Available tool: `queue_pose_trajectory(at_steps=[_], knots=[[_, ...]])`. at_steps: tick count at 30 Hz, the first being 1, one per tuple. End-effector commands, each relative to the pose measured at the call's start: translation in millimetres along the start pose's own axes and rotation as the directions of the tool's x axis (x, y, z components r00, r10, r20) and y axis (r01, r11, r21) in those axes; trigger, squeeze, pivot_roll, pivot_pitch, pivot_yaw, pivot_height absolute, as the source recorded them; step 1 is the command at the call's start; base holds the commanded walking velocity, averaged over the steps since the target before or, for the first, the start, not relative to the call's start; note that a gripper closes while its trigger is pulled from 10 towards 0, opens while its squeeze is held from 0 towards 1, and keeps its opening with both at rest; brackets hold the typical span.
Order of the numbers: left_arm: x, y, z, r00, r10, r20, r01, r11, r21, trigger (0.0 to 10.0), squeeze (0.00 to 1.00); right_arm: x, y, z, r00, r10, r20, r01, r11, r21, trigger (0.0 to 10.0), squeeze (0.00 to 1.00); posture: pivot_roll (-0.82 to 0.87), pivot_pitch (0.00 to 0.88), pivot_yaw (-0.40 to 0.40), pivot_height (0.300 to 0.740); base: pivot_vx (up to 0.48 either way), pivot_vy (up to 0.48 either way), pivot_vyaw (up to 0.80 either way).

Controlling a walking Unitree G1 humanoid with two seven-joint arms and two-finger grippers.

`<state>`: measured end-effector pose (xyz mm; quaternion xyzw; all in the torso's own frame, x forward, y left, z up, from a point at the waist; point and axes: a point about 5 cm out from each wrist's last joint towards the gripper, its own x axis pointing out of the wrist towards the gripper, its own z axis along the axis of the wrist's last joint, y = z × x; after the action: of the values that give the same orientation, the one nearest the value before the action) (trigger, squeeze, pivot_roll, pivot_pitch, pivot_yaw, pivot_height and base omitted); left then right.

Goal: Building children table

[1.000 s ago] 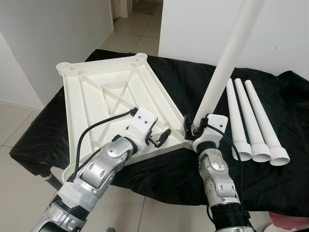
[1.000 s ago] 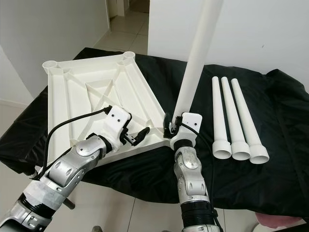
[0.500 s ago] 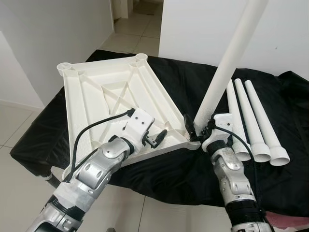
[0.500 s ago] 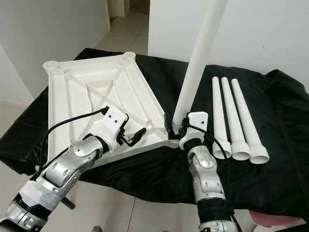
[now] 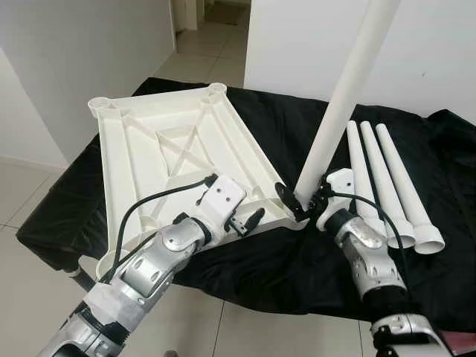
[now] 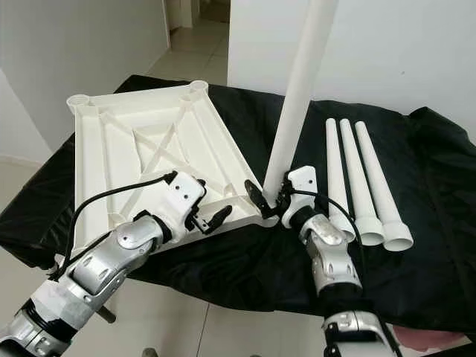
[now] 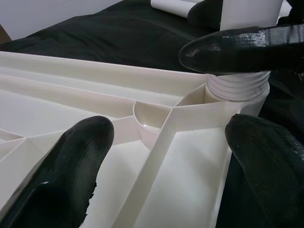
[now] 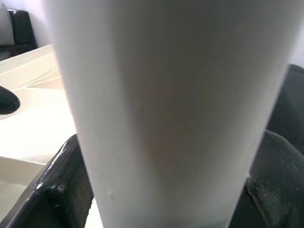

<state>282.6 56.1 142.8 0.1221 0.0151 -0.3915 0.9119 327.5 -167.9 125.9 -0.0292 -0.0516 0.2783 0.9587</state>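
Three loose white legs (image 5: pixel 383 182) lie side by side on the right of a table draped in black cloth (image 5: pixel 260 119), their flared ends toward the near edge. The upturned white tabletop (image 5: pixel 171 149) rests on the left half of the cloth, ribs showing. At its near right corner socket (image 7: pixel 237 88), the right gripper (image 5: pixel 301 202) clasps a fourth leg (image 5: pixel 346 89), which stands nearly upright, tilted a little to the right, its ribbed end seated in the socket. The left gripper (image 5: pixel 249 222) hovers over the tabletop's near edge, just left of that corner, its black fingers (image 7: pixel 71 161) spread wide and holding nothing. A tiled floor (image 5: pixel 212 41) shows beyond the table.
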Motion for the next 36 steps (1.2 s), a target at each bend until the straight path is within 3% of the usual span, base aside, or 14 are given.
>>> queue_pose_trajectory(at_steps=[1,15,17,25,26,29,30,36], knots=[[-3.0,-16.3,-2.1,0.945,-0.328,-0.004,0.328,0.945,0.008,10.0,0.00,2.4,2.2,-2.4,1.000,0.025,-0.011,-0.025,1.000,-0.013,10.0,0.00,0.00,0.000,-0.023,0.740,0.000,0.000,0.00],[-12.0,-19.8,-2.6,0.919,-0.395,-0.002,0.395,0.918,-0.013,10.0,0.00,4.4,-3.6,-5.4,0.997,0.070,-0.006,-0.070,0.998,0.001,10.0,0.00,0.02,0.000,-0.022,0.740,0.000,0.000,0.00],[-13.5,-19.4,0.1,0.904,-0.427,0.023,0.427,0.903,-0.044,10.0,0.00,4.1,-3.9,-6.9,0.998,0.070,-0.005,-0.070,0.998,0.006,10.0,0.00,0.01,0.000,-0.020,0.740,0.000,0.000,0.00],[-11.6,-15.0,5.3,0.899,-0.434,0.058,0.437,0.896,-0.072,10.0,0.00,1.9,-4.0,-10.4,0.997,0.072,-0.007,-0.072,0.997,0.017,9.9,0.00,0.00,0.000,-0.013,0.740,0.000,0.000,0.00],[-11.0,-14.3,6.0,0.901,-0.429,0.061,0.432,0.899,-0.067,10.0,0.00,1.3,-4.3,-10.5,0.997,0.072,-0.004,-0.072,0.997,0.020,2.4,0.00,0.00,0.000,-0.012,0.740,0.000,0.000,0.00],[-10.6,-13.7,6.7,0.904,-0.423,0.063,0.427,0.902,-0.063,10.0,0.00,0.9,-4.8,-10.8,0.997,0.073,0.001,-0.073,0.997,0.022,2.4,0.00,0.00,0.000,-0.012,0.740,0.000,0.000,0.00],[-10.1,-12.8,7.3,0.906,-0.419,0.065,0.423,0.904,-0.062,10.0,0.00,0.4,-5.1,-10.7,0.997,0.071,0.007,-0.071,0.997,0.028,0.0,0.00,0.00,0.000,-0.011,0.740,0.000,0.000,0.00],[-9.1,-9.7,8.4,0.911,-0.407,0.066,0.411,0.910,-0.059,10.0,0.00,-2.2,-5.8,-12.4,0.998,0.054,0.013,-0.055,0.998,0.044,0.0,0.00,0.00,0.000,-0.006,0.740,0.000,0.000,0.00]])
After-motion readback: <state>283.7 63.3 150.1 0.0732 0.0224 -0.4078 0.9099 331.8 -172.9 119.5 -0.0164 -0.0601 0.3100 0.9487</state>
